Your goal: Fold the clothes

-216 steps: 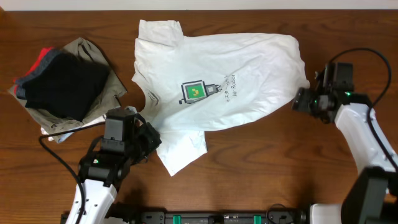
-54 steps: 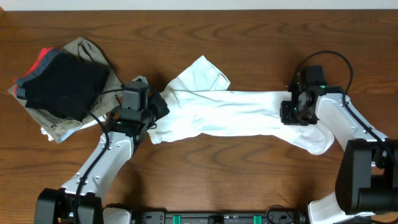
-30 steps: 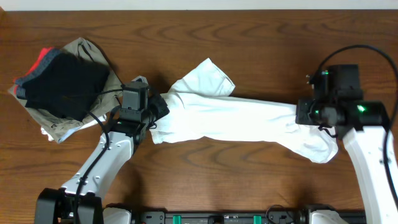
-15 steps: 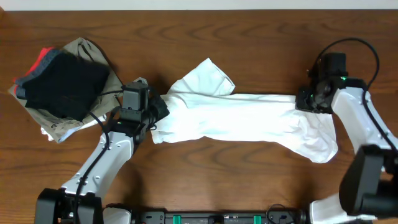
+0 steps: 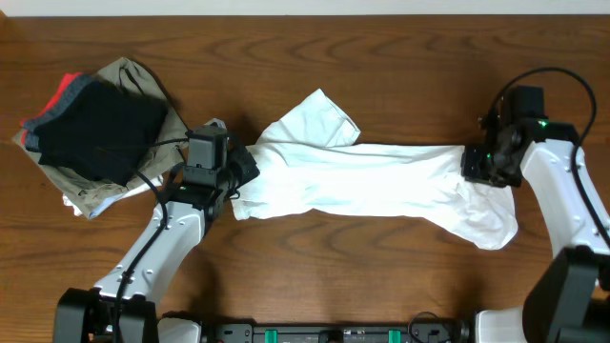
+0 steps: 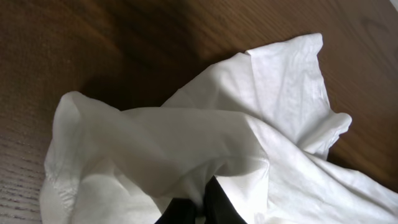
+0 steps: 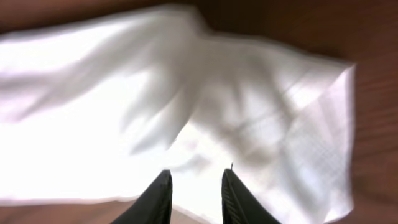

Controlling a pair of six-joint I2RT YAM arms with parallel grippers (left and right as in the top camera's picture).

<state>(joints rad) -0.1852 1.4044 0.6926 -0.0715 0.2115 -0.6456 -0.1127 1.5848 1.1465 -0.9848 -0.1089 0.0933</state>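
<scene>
**White shirt pulled into a band, far end loose**

The clothes [image 5: 362, 176] are lying on the table [image 5: 381, 57] as a long, flat band. It is running away from the pile of folded garments [image 5: 95, 129], with one end just beside the pile and the other well apart from it. A sleeve is poking out of the band near the pile end.

The left claw [image 6: 202, 202] is clenching a bunched handful of fabric at the end nearest the pile. The right claw [image 7: 196, 180] is hanging over the end farthest from the pile with its fingers parted. That view is blurring, so I cannot tell whether any cloth is sitting between them.

The risks, as I am judging them:
- The garment is looking more flat than roped, but any fold made now is likely trapping wrinkles and doubled layers inside.
- With only the pile-side end pinned, a pull by the left claw is probably dragging the whole band toward the pile and disturbing it.
- If the right claw closes where it is hovering, it may be catching several layers, or only the top one, and the fold would be coming out crooked.
</scene>
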